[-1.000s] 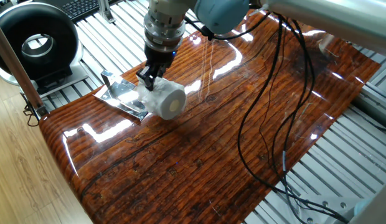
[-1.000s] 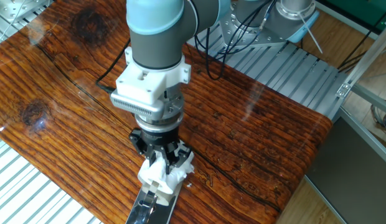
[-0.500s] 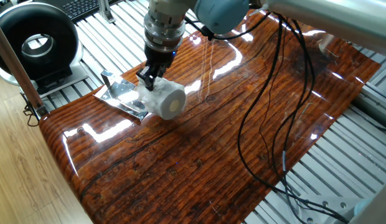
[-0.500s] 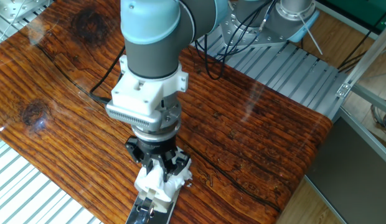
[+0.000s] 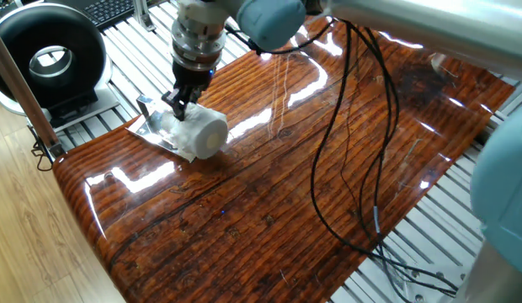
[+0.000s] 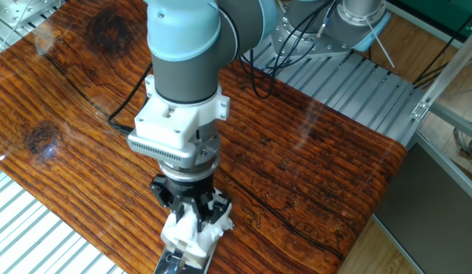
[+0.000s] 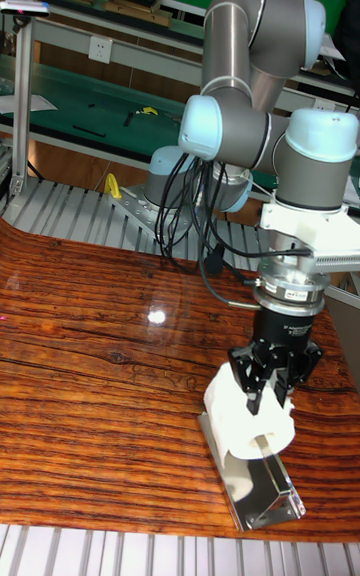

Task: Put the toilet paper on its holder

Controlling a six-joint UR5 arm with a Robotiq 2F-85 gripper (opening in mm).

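Note:
The toilet paper (image 5: 199, 133) is a plump white roll held on its side, its flat end facing the front right. My gripper (image 5: 178, 106) comes down from above and is shut on the roll's upper back part. The roll hangs low over the holder (image 5: 149, 127), a shiny silver plate at the board's left edge, with its peg (image 5: 145, 105) running into the roll's core. In the other fixed view the roll (image 6: 189, 233) sits under the gripper (image 6: 192, 221) above the plate (image 6: 170, 264). The tall fixed view shows the roll (image 7: 248, 418), gripper (image 7: 266, 391) and plate (image 7: 262, 488); whether the roll touches the plate is unclear.
A black round fan-like device (image 5: 49, 55) stands at the far left on the slatted metal table (image 5: 93, 105). Black cables (image 5: 345, 168) hang from the arm across the glossy wooden board (image 5: 278, 194). A keyboard (image 5: 109, 10) lies at the top edge.
The gripper has carried the roll to the left, from the plate's right edge to over the plate and further onto the peg. It stays shut on the roll.

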